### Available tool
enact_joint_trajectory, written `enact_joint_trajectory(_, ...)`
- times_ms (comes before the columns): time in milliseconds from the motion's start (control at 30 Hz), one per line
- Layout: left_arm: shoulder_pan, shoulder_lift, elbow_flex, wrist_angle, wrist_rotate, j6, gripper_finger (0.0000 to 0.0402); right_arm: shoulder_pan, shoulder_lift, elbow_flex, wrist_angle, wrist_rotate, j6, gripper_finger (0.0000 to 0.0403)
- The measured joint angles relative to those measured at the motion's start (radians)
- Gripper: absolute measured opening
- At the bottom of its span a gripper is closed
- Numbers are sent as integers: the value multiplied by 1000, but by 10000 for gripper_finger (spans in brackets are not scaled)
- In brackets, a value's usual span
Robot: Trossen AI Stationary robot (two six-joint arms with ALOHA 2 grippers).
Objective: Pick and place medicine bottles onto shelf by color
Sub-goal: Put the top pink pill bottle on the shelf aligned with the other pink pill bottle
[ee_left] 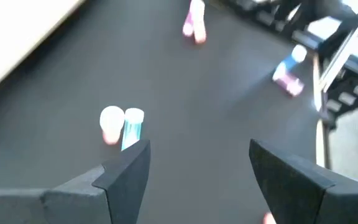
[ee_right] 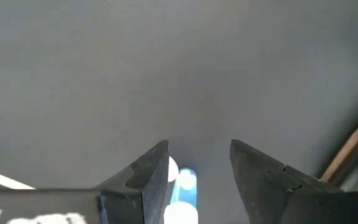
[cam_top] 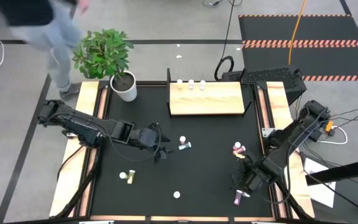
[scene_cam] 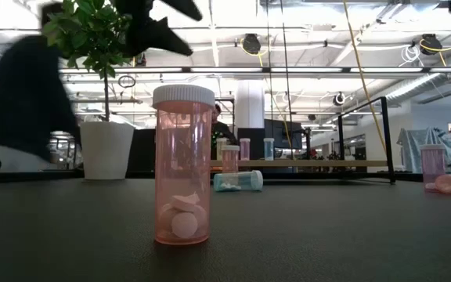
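Lying on its side near the middle of the table (cam_top: 135, 199), the teal bottle (ee_left: 132, 127) sits touching or just beside an upright pink bottle (ee_left: 110, 123), between the left claw and the near edge of the shelf (cam_top: 207, 102).

Left gripper (ee_left: 199, 149): fingers apart, nothing between them, hovering near the pair on the side toward the table's left edge. From the wrist view the teal bottle's long axis seems to point roughly toward the claw and sits off the claw's centre line. Judgement: the claw must shift sideways and grip across the body, and the pink neighbour could be knocked.

Right gripper (ee_right: 197, 152): fingers apart, low near the right near corner. A blue-looking bottle (ee_right: 182, 190) lies between them, closer to one finger, with a gap at the other, so it does not look gripped.

The left arm is nearer the teal bottle.

Around:
- three bottles (cam_top: 191, 83) on the shelf's far edge
- a yellow-green bottle (cam_top: 128, 177) toward the left near corner
- a magenta bottle (cam_top: 238, 149) near the right edge
- a plant pot (cam_top: 125, 87) at the far left corner
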Motion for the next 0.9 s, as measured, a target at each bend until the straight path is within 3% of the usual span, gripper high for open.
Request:
enact_joint_trajectory(167,30,30,0,149,19,-35,276,-1,-88,-168,281,-9,9,166)
enact_joint_trajectory(267,46,61,1,212,40,-67,276,21,-115,-225,344,1,36,166)
enact_joint_trajectory(633,6,125,0,182,52,-141,275,48,-158,-241,116,17,12,166)
enact_joint_trajectory(900,-3,18,8,-64,29,-223,275,7,-246,-241,103,300,-146,166)
